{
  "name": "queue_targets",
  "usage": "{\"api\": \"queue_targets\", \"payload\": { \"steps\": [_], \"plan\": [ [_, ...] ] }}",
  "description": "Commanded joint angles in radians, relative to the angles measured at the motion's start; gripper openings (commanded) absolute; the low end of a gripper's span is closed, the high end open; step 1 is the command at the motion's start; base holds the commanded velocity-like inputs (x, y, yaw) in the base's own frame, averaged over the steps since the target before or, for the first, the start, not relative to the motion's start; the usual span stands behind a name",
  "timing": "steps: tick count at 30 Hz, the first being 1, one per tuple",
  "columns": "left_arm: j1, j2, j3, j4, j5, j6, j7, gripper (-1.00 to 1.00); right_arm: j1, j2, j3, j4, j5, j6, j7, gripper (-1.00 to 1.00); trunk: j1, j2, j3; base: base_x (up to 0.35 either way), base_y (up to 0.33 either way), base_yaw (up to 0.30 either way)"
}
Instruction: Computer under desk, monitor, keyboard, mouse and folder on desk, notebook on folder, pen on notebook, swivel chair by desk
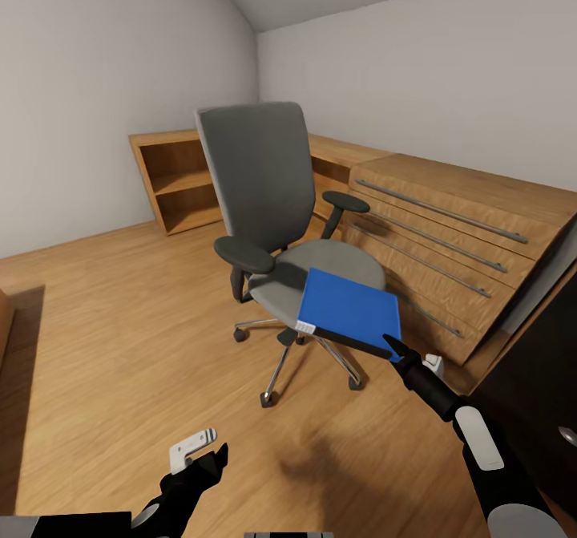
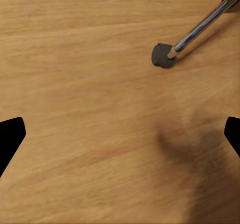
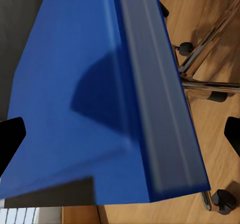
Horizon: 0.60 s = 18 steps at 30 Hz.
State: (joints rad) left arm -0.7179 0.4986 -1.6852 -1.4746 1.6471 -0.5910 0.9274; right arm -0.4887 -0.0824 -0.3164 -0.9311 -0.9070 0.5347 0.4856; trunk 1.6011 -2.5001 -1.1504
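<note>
Here your right pincer (image 1: 394,347) is spread open by the folder (image 1: 349,311) on the swivel chair (image 1: 276,225); your left pincer (image 1: 210,459) hangs spread.

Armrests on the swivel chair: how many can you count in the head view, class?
2. The near armrest is at picture left of the chair; the far armrest is at picture right, closer to the wooden dresser. Neither is hidden.

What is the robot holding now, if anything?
The right gripper holds nothing; it is open by the near corner of the blue folder, which lies on the swivel chair seat. The left gripper holds nothing.
</note>
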Motion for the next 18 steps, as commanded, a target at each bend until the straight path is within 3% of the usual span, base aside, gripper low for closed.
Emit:
{"api": "queue_targets", "payload": {
  "steps": [1, 18],
  "plan": [
    [-0.002, 0.000, -0.002, -0.001, 0.002, -0.003, 0.002, 1.00, -0.001, 0.000, -0.002, 0.000, -0.006, 0.008, 0.001, 1.00, 0.000, 0.000, -0.001, 0.010, 0.000, 0.000],
    [-0.002, 0.000, -0.002, 0.000, 0.003, -0.003, 0.002, 1.00, -0.001, 0.000, -0.003, 0.000, -0.006, 0.008, 0.001, 1.00, 0.000, 0.000, -0.001, 0.001, 0.000, 0.000]
  ]
}}
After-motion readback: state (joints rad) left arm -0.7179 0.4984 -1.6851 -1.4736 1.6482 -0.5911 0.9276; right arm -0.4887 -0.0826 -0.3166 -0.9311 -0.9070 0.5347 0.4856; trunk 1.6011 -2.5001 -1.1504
